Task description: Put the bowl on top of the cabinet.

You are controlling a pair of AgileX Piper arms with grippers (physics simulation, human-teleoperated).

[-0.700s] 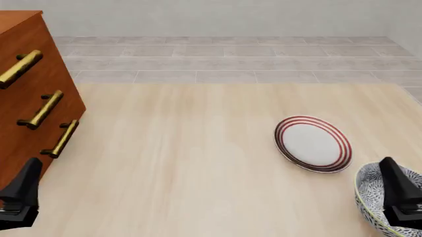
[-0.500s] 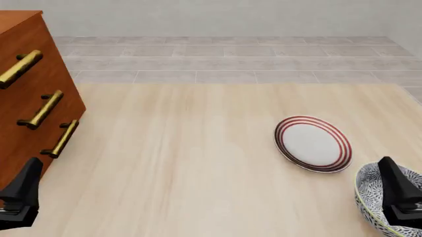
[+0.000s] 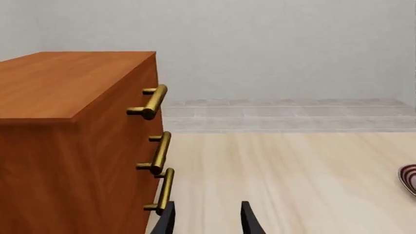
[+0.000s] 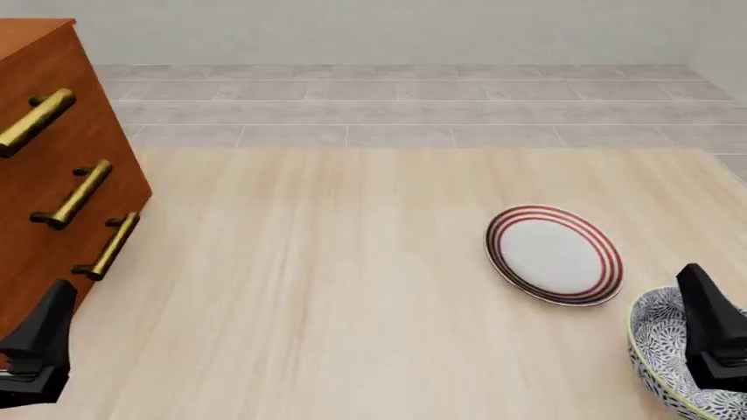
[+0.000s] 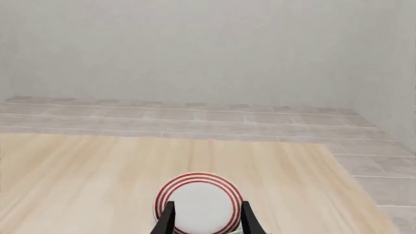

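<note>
Both tools stand open, empty: left tool [image 3: 206,222] beside the cabinet [image 4: 47,184], right tool [image 5: 204,219] over the bowl [image 4: 667,359], which sits at the bench's [image 4: 327,289] near-right corner, by the plate [image 4: 554,255].

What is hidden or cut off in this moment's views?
- Bowl: front view, cut by the lower right corner and partly covered by the right pincer; whether gripped is unclear.
- Cabinet: front view, cut by the left edge.
- Plate: left wrist view, only a sliver at the edge.
</note>
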